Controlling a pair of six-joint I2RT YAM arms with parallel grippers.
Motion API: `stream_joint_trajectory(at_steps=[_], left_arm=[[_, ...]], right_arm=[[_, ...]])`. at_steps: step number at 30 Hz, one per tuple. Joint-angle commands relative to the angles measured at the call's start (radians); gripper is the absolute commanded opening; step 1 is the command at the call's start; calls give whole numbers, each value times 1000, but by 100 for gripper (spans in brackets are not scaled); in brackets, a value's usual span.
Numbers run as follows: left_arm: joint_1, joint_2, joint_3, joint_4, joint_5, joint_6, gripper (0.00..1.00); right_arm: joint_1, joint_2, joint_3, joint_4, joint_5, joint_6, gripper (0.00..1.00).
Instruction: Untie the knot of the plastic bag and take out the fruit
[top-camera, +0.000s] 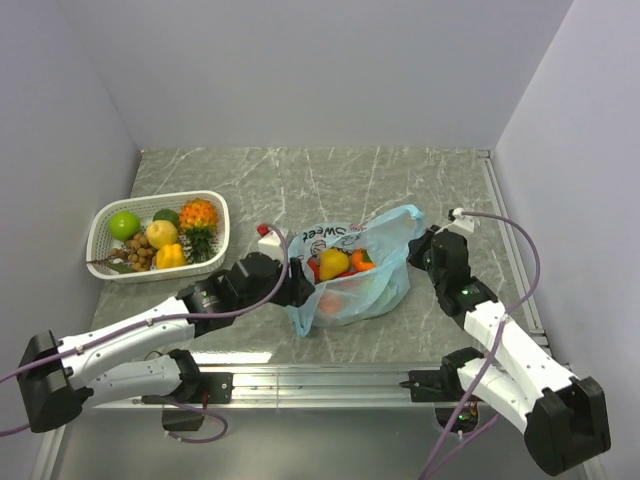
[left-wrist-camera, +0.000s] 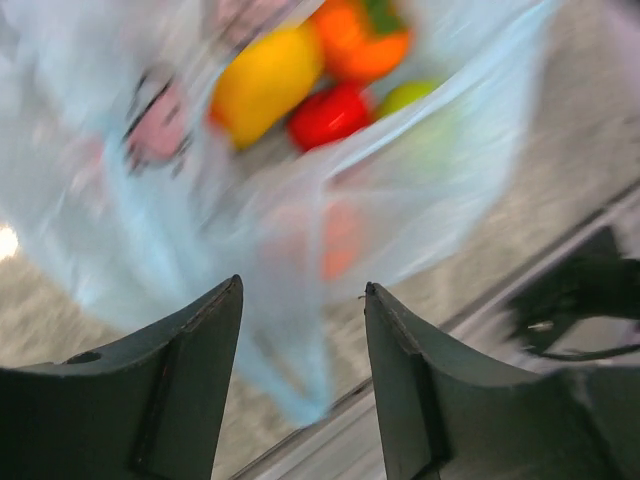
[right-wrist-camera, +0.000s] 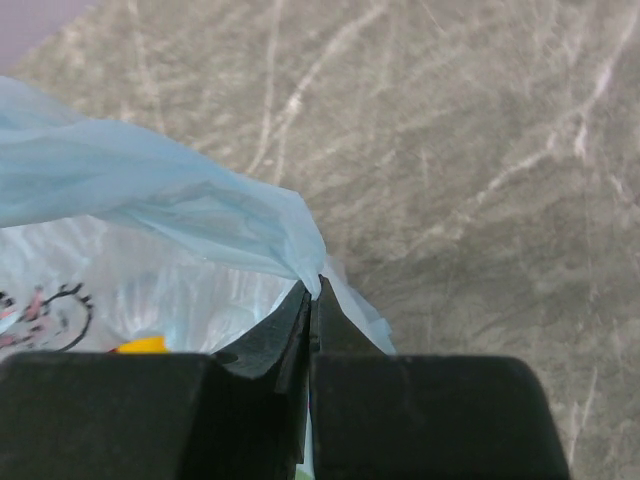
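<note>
Between the fingers of your left gripper (left-wrist-camera: 302, 290) there's clear space. The jaws stand apart, and a loose corner of the bag (left-wrist-camera: 200, 230) sags into the gap. As far as the blur lets you tell, neither finger is pinching it. Just beyond those fingertips the bag's mouth gapes wide, and the fruit sits right there inside. A yellow pear (left-wrist-camera: 265, 80) is ahead and a touch left, with a red piece (left-wrist-camera: 330, 113) snug beside it. An orange one with a green top (left-wrist-camera: 365, 35) sits further on. Nearer the jaws, a blurred orange shape (left-wrist-camera: 340, 240) shows through the film.

Now your right gripper (right-wrist-camera: 315, 285): jaws pressed together, with a thin pinch of the bag's pale blue plastic caught at the very tips. From that pinch the plastic runs off to the left of the jaws in a long, drawn-out fold. Below the fold you can see the printed side of the bag. Ahead of the jaws and to their right lies the grey marbled table (right-wrist-camera: 480, 150).

From above, you've got the bag lying between your two grippers. The left one is up against the bag's left side, and the right one is at its lifted right edge. The pear sits in the open mouth between them. Well off to the left of your left gripper, a white basket (top-camera: 98, 232) holds other fruit, clear of the bag.
</note>
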Motion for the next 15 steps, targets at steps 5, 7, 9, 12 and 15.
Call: stream_joint_trajectory(at_steps=[5, 7, 9, 12, 15], left_arm=[[-10, 111, 267, 14, 22, 71, 58], [-10, 201, 307, -11, -35, 59, 58], [-10, 270, 382, -47, -91, 32, 59], [-9, 393, 445, -64, -150, -48, 72], [-7, 479, 472, -54, -181, -157, 91]], right_arm=[[8, -88, -49, 69, -90, -60, 0], [12, -92, -57, 74, -95, -67, 0], [14, -102, -61, 70, -97, -70, 1], [15, -120, -63, 56, -95, -72, 0], [17, -140, -67, 53, -100, -72, 1]])
